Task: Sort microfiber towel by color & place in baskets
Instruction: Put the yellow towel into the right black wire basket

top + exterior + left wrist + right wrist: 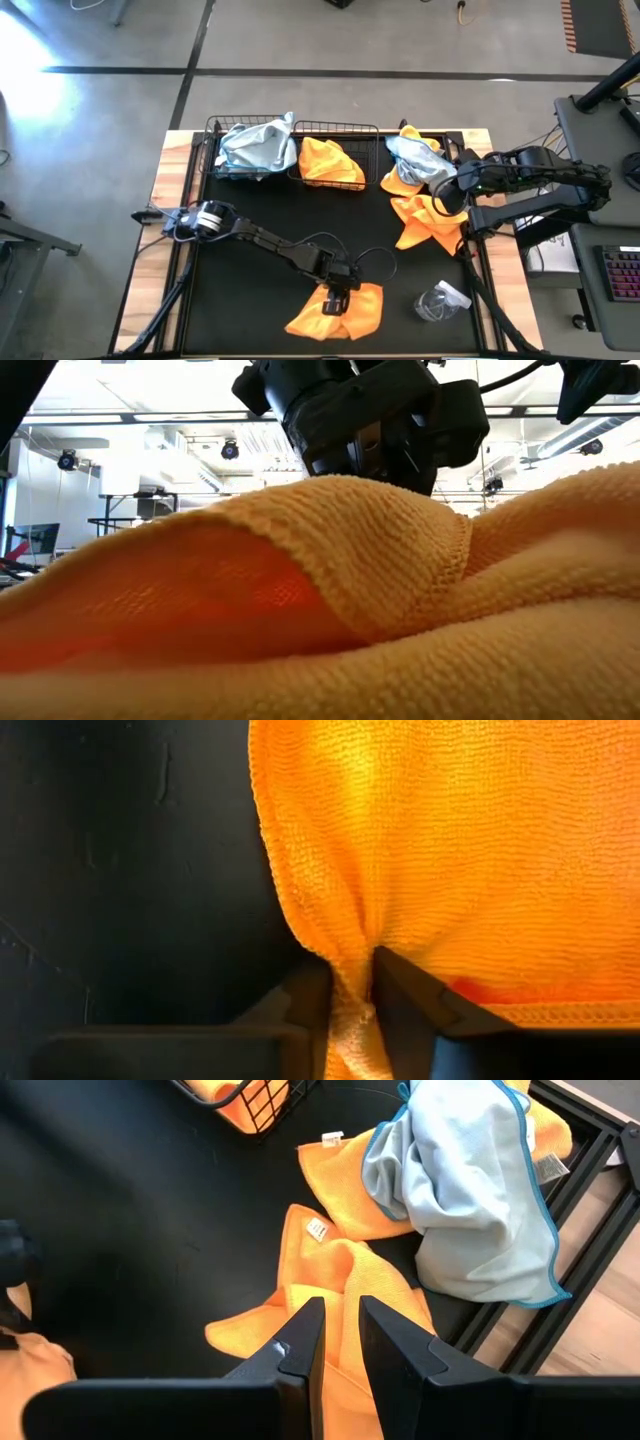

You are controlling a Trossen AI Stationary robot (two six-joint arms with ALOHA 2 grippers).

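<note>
Two baskets, one colour each.
Left basket (pixel 225 150) holds a blue-grey towel (pixel 256 146); beside it, right basket (pixel 352 130) holds orange (pixel 330 160). Left gripper (pixel 338 296) pinches an orange towel (pixel 340 310); right gripper (pixel 338 1335) fingers nearly together, empty.

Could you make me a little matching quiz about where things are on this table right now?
Things:
1. left hand
2. right hand
3. left basket
4. clear plastic jar

Places or states:
A. holds a pale blue towel
B. lying on the black mat, near the front right corner
C. pinching an orange towel at the front
D. over the pile of towels on the right

Pairs: 1-C, 2-D, 3-A, 4-B
</note>
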